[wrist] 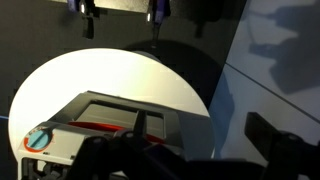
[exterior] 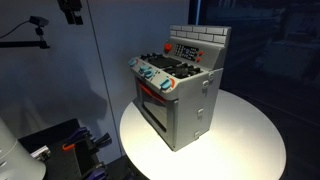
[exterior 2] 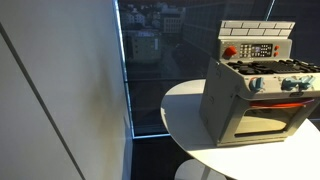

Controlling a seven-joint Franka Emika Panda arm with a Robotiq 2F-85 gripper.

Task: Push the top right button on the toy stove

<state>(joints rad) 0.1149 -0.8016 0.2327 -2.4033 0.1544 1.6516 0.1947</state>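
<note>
The toy stove [exterior: 178, 95] stands on a round white table [exterior: 245, 135]. It is silver-grey, with a brick-pattern back wall, a dark control panel [exterior: 186, 50], teal knobs and an orange-trimmed oven door. It also shows in an exterior view [exterior 2: 255, 95], with its panel [exterior 2: 258, 49] facing the camera. The panel's buttons are too small to tell apart. My gripper [wrist: 200, 138] shows in the wrist view as two dark fingers set wide apart, open and empty. It is high above the table, off to one side of the stove [wrist: 105, 118]. It touches nothing.
My open gripper [exterior: 70, 10] hangs at the top edge, next to a small camera on an arm [exterior: 38, 22]. Dark equipment [exterior: 65, 150] lies low beside the table. A glass wall [exterior 2: 150, 60] stands behind the table. The table edge [wrist: 190, 85] drops to dark floor.
</note>
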